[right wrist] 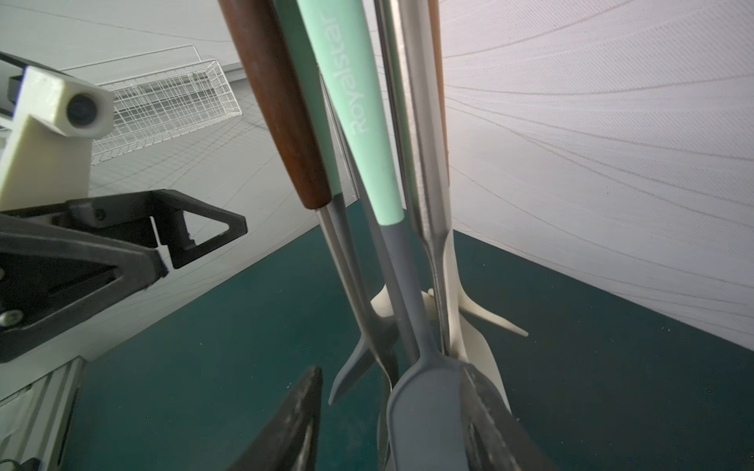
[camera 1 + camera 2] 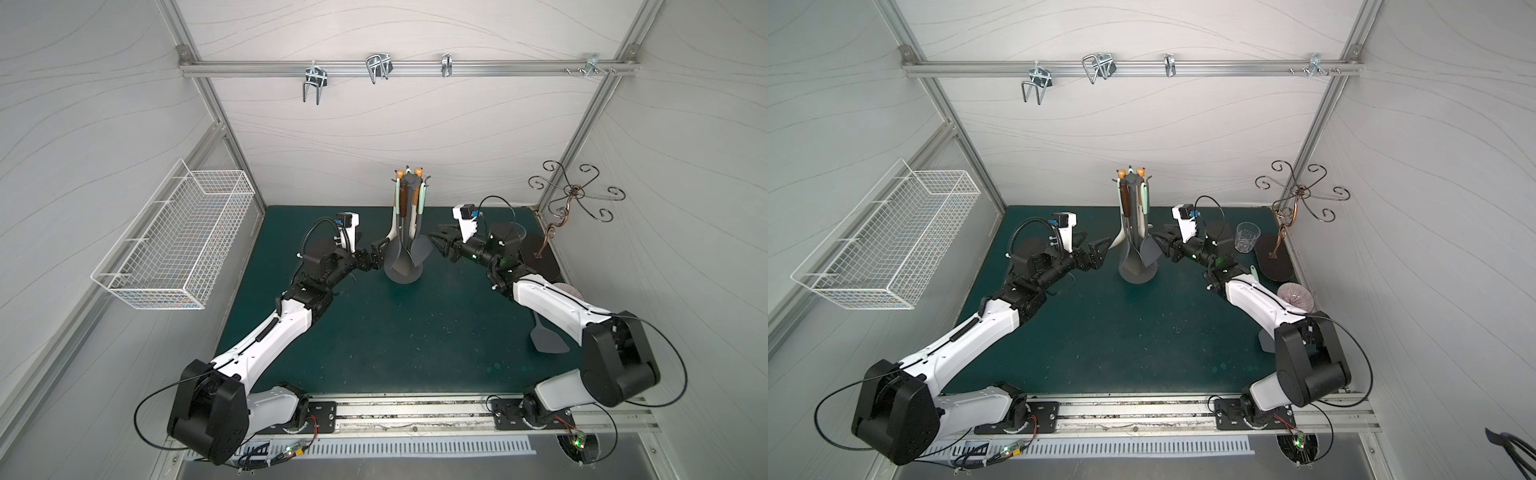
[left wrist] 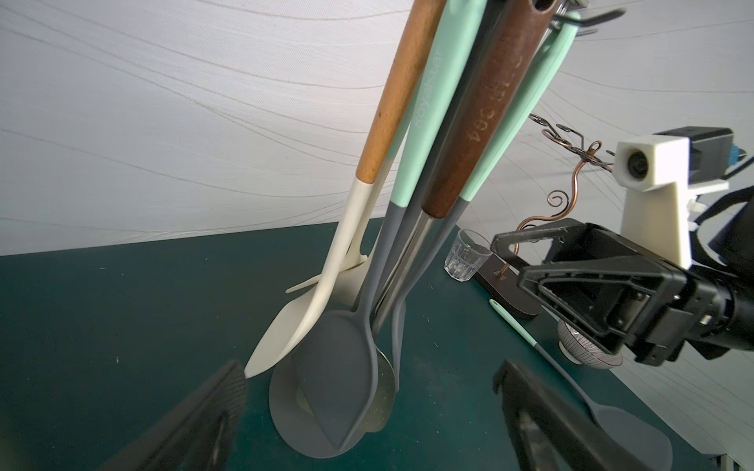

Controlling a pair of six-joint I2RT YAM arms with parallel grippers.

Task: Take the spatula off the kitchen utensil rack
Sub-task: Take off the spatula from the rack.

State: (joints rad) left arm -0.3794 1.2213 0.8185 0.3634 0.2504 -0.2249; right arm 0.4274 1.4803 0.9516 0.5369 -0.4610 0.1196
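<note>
The kitchen utensil rack (image 2: 405, 277) (image 2: 1136, 276) stands at the middle back of the green mat, and several utensils hang from its crown. The spatula (image 2: 423, 249) (image 1: 424, 420) hangs on the rack's right side, with a grey blade and a mint handle. My right gripper (image 2: 436, 237) (image 1: 391, 371) is open just short of that blade. Neither finger touches the blade. My left gripper (image 2: 378, 257) (image 3: 371, 416) is wide open just left of the rack's base (image 3: 293, 428) and holds nothing.
A second grey spatula (image 2: 548, 336) lies on the mat under my right arm. A glass (image 2: 1246, 237), a copper scrolled stand (image 2: 573, 195) and a ribbed bowl (image 2: 1296, 295) crowd the right side. A white wire basket (image 2: 174, 237) hangs on the left wall.
</note>
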